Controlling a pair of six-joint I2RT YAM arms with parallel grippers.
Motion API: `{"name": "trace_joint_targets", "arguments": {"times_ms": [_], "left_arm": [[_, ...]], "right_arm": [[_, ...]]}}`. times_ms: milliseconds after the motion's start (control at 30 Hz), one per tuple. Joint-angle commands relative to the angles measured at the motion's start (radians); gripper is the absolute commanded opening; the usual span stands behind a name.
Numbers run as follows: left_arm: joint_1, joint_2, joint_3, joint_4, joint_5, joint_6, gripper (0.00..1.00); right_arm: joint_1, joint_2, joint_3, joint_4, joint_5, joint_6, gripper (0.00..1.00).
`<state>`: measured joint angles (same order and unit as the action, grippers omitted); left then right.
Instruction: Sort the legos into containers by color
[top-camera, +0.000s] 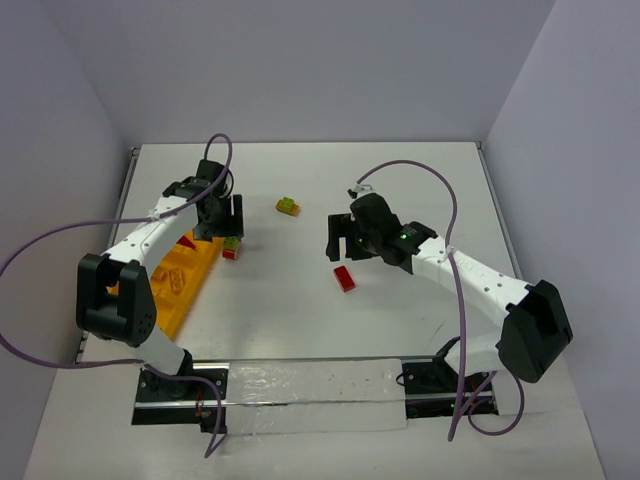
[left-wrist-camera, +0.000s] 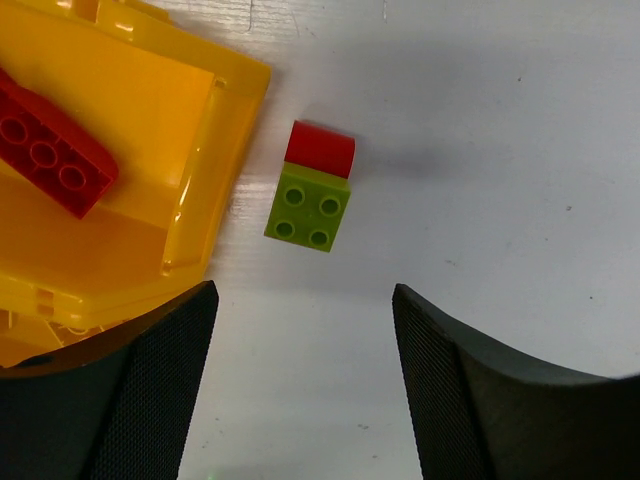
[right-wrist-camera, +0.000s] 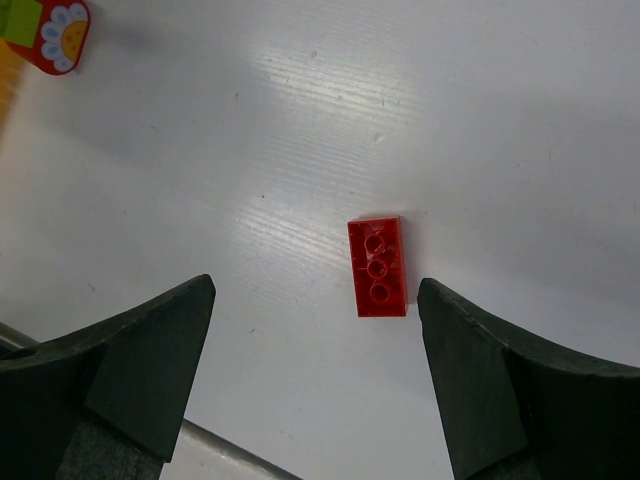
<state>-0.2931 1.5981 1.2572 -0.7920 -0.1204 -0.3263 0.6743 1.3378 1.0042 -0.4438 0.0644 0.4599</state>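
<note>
A lime-green and red lego clump (left-wrist-camera: 312, 190) lies on the white table just beside the orange-yellow tray (left-wrist-camera: 120, 90), whose compartments are the containers. My left gripper (left-wrist-camera: 302, 295) hovers open above and short of the clump, nothing between its fingers. From above, the clump (top-camera: 231, 247) sits right under the left gripper (top-camera: 220, 232). One red brick (left-wrist-camera: 45, 150) lies inside a tray compartment. A flat red lego (right-wrist-camera: 379, 266) lies studs-down on the table, close to the right finger of my open right gripper (right-wrist-camera: 315, 290). A yellow and green lego (top-camera: 288, 206) rests mid-table.
The tray (top-camera: 205, 262) runs along the table's left side beside the left arm. The flat red brick (top-camera: 344, 278) lies just in front of the right gripper (top-camera: 345, 250). Grey walls enclose the table on three sides. A clear strip lies along the near edge between the bases.
</note>
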Motion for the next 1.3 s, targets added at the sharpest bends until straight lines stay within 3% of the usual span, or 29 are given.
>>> {"name": "trace_joint_targets", "arguments": {"times_ms": [0,167,867,1267], "left_arm": [[-0.004,0.046,0.036,0.07,0.004,0.049,0.8],[-0.005,0.096,0.045,0.094,-0.007,0.055,0.79],[-0.023,0.145,0.022,0.131,-0.03,0.043,0.57],[-0.028,0.169,0.008,0.135,-0.03,0.041,0.59]], "right_arm": [[0.001,0.011,0.055,-0.006,0.013,0.005,0.9],[0.001,0.02,0.07,-0.017,0.012,-0.001,0.9],[0.001,0.036,0.095,-0.026,0.015,0.0,0.89],[0.001,0.043,0.108,-0.03,0.014,-0.001,0.89]]}}
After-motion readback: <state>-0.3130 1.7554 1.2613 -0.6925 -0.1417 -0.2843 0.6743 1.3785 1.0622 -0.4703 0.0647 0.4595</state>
